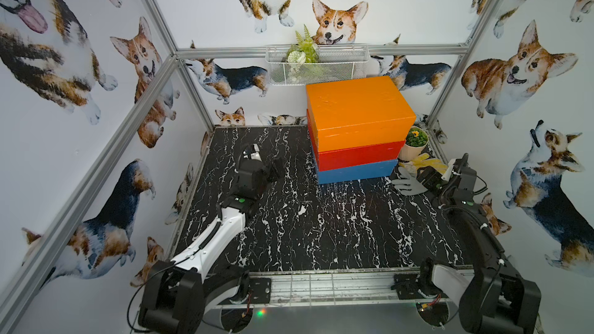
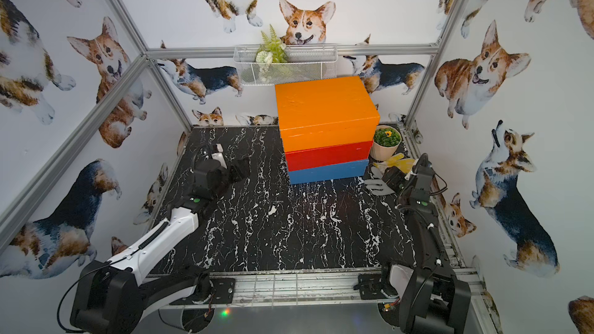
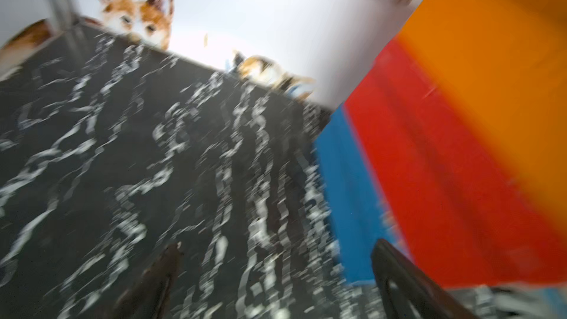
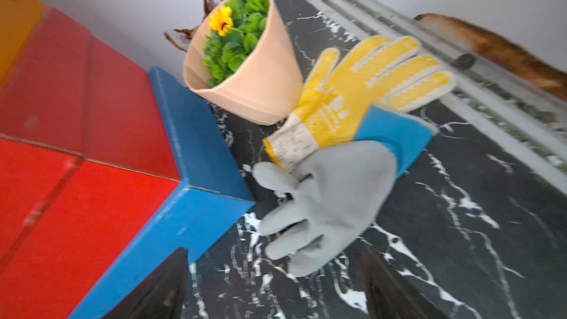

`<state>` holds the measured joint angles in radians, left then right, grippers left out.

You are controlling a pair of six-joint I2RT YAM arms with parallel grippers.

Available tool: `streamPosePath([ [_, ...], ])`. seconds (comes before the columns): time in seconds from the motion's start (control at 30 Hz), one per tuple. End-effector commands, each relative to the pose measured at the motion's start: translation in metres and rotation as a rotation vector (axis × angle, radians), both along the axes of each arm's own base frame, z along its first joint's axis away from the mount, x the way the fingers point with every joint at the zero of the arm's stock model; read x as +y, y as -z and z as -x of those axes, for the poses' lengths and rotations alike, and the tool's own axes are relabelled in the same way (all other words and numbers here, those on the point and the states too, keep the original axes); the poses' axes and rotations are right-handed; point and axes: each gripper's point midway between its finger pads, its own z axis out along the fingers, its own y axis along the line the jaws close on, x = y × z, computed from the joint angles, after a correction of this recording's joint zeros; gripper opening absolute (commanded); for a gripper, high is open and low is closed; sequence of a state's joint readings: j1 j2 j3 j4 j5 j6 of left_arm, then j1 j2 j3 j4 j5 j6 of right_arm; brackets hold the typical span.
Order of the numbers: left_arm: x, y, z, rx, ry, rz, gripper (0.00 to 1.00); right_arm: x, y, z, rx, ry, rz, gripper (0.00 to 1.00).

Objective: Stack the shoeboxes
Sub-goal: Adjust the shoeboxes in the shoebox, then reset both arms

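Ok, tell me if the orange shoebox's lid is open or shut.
Shut: the orange shoebox has its lid seated flush, no gap.

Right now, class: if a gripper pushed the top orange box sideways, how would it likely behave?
The orange box would probably slide, not tip: it lies broad and flat on the red box. Straight edges suggest it is stiff.

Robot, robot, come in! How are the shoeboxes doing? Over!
Left gripper, right gripper open, empty. Orange box on red box on blue box. Gray glove near right gripper.

Black marble table [image 1: 289, 236] — blue shoebox [image 1: 356, 172], flowerpot [image 1: 410, 153], gloves [image 1: 407, 185]
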<state>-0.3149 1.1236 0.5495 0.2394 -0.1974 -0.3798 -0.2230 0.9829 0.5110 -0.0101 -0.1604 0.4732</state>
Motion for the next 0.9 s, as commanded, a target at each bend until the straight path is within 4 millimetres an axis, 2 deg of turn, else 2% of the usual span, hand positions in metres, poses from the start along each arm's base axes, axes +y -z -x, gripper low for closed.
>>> streamPosePath([
  [0.0, 0.038, -0.017, 0.004, -0.233, -0.116, -0.263, 1.00, 0.009, -0.031, -0.013, -0.234, -0.105, 0.324, 0.93],
  [0.07, 0.058, -0.004, 0.013, -0.230, -0.181, -0.303, 1.00, 0.025, -0.026, -0.012, -0.264, -0.170, 0.434, 0.94],
  [0.2, 0.077, 0.010, 0.015, -0.227, -0.239, -0.349, 1.00, 0.026, -0.008, -0.021, -0.319, -0.148, 0.440, 0.98],
  [0.3, 0.082, 0.030, 0.005, -0.175, -0.252, -0.402, 1.00, 0.034, 0.030, -0.035, -0.220, -0.218, 0.419, 1.00],
  [0.37, 0.084, 0.038, -0.006, -0.158, -0.265, -0.463, 1.00, 0.036, 0.045, -0.047, -0.242, -0.226, 0.408, 1.00],
  [0.43, 0.077, 0.045, -0.013, -0.151, -0.214, -0.460, 1.00, 0.047, 0.050, -0.050, -0.237, -0.295, 0.407, 1.00],
  [0.5, 0.082, 0.054, -0.018, -0.177, -0.233, -0.461, 1.00, 0.047, 0.054, -0.049, -0.162, -0.313, 0.409, 1.00],
  [0.57, 0.081, 0.070, -0.025, -0.116, -0.176, -0.409, 1.00, 0.041, 0.056, -0.056, -0.178, -0.266, 0.411, 1.00],
  [0.7, 0.081, 0.076, -0.034, -0.084, -0.151, -0.402, 1.00, 0.040, 0.056, -0.054, -0.149, -0.265, 0.413, 1.00],
  [0.87, 0.085, 0.077, -0.035, -0.072, -0.151, -0.386, 1.00, 0.040, 0.055, -0.055, -0.180, -0.255, 0.414, 1.00],
])
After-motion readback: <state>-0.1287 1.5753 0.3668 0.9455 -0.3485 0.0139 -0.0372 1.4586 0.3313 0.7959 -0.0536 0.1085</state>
